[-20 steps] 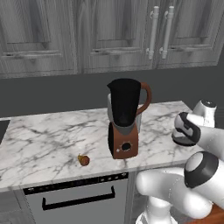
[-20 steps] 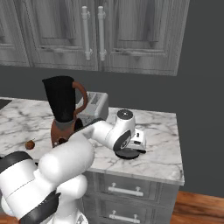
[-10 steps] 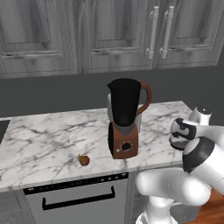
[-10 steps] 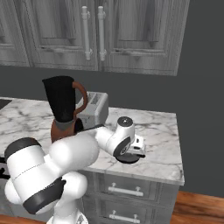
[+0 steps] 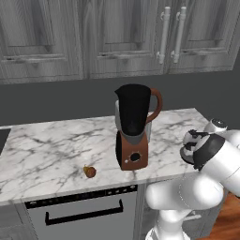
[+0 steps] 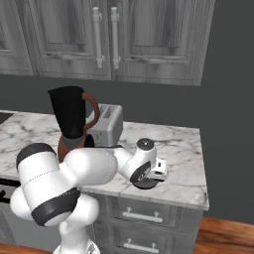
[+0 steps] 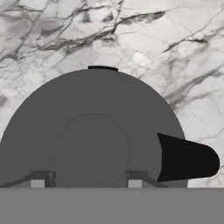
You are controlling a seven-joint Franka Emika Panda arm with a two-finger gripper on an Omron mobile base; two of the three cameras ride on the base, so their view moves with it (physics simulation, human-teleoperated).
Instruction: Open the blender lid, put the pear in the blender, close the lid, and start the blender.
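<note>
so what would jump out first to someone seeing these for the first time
Probably the tall blender standing mid-counter with its jar open at the top. Its lid, the blender lid, is at the counter's right end under the pincer, low over the marble beneath the hand. The tiny pear sits alone on the marble counter, to the left of the blender's base as the left base view shows it.

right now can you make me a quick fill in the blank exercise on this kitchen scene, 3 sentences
1. The pear lies on the marble ____, in front and to the left of the blender in the left base view.
2. The blender's jar has no ____ on top.
3. The blender lid lies under the gripper, near the counter's ____ end.

Missing words: counter; lid; right
</note>
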